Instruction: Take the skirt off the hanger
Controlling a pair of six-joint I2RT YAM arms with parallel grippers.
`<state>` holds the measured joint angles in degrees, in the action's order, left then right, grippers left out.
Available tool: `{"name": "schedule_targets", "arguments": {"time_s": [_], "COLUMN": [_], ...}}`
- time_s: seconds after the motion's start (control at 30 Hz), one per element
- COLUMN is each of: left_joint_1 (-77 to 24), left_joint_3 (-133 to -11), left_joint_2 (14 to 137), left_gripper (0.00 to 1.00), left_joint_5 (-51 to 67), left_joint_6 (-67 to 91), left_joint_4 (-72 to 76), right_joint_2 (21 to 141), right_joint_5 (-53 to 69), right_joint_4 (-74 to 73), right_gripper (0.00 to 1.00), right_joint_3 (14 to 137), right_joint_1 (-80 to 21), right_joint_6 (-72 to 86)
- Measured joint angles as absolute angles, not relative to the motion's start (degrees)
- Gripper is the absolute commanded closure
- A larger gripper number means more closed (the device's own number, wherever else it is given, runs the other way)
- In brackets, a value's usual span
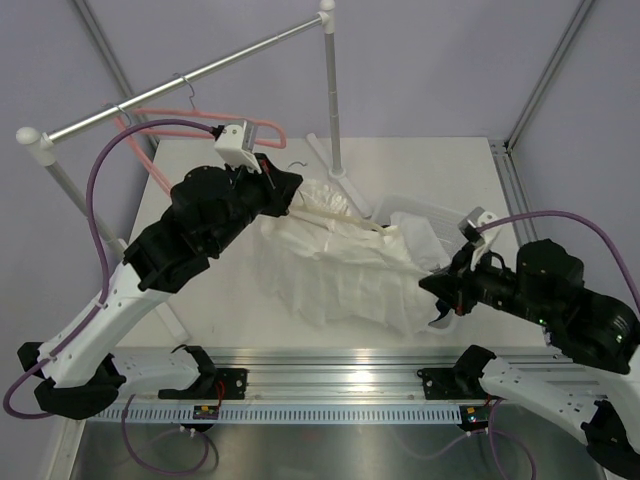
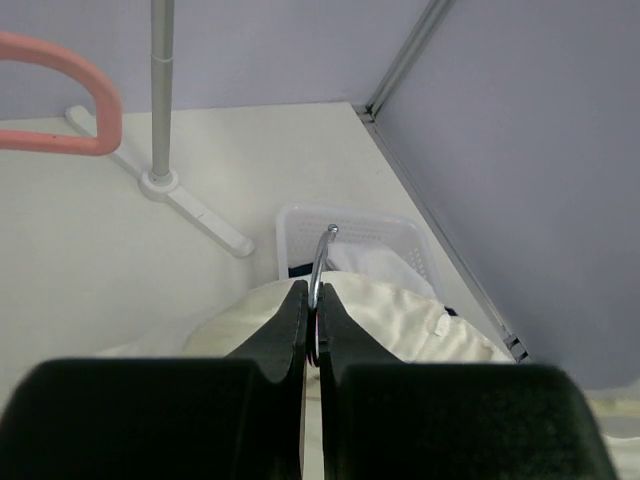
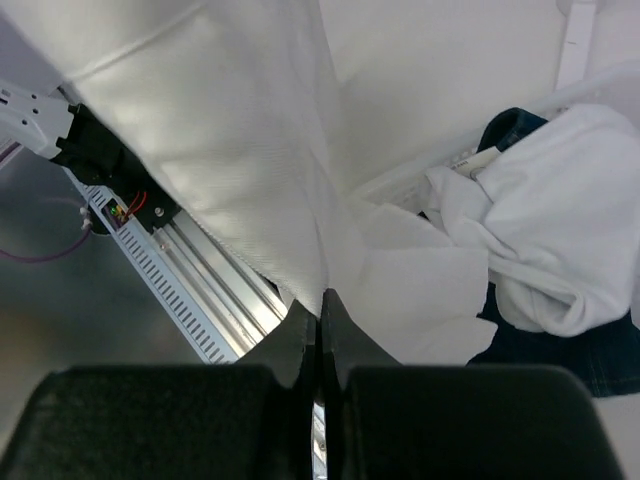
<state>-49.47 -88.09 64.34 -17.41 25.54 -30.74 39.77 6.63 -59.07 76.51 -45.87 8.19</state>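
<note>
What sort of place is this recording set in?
Probably a robotics lab cell staged for laundry handling: a white table boxed in by plain walls, with a garment rack and a laundry basket on it.

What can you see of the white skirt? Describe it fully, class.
The skirt is thin white fabric, creased and crumpled, held up above the table between the arms. Its far end is on a cream hanger, whose metal hook the left gripper clamps. The right gripper pinches its near right corner.

No readable text, no labels, brands, numbers or signs legible
</note>
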Motion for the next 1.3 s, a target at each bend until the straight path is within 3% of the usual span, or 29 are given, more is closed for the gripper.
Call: {"name": "schedule_targets", "arguments": {"time_s": [0.23,0.43,0.57,0.73,0.87,1.0,1.13,1.3], "left_joint_1": [-50.6,-49.8,-49.0,-49.0,-49.0,-49.0,-49.0,-49.0], "left_joint_3": [-87.3,-87.3,-87.3,-87.2,-87.1,-88.0,-91.9,-96.8], "left_joint_2": [63.7,63.7,63.4,61.4,57.4,51.7,47.5,44.7], "left_gripper": [1.00,1.00,1.00,1.00,1.00,1.00,1.00,1.00], "left_joint_5": [-18.4,-16.3,-10.6,-0.2,4.3,5.4,5.6,6.2], "left_joint_6": [28.7,30.4,33.8,40.3,43.7,44.9,45.3,45.5], "left_joint_4": [-25.5,-25.6,-25.5,-23.8,-23.9,-25.5,-27.0,-26.8], "right_joint_2": [30.2,29.0,33.8,48.0,61.1,71.0,77.1,81.9], "right_joint_5": [1.9,1.1,1.0,-3.0,-10.1,-11.6,-11.5,-11.2], "right_joint_4": [-64.0,-64.8,-60.5,-50.9,-45.5,-43.4,-42.7,-43.1], "right_gripper": [1.00,1.00,1.00,1.00,1.00,1.00,1.00,1.00], "right_joint_3": [76.5,73.5,72.5,74.7,81.8,93.5,106.5,122.4], "right_joint_1": [-45.9,-45.9,-45.9,-45.9,-45.5,-37.5,-29.4,-27.6], "right_joint_6": [13.0,15.1,15.5,14.6,10.9,7.2,5.1,2.8]}}
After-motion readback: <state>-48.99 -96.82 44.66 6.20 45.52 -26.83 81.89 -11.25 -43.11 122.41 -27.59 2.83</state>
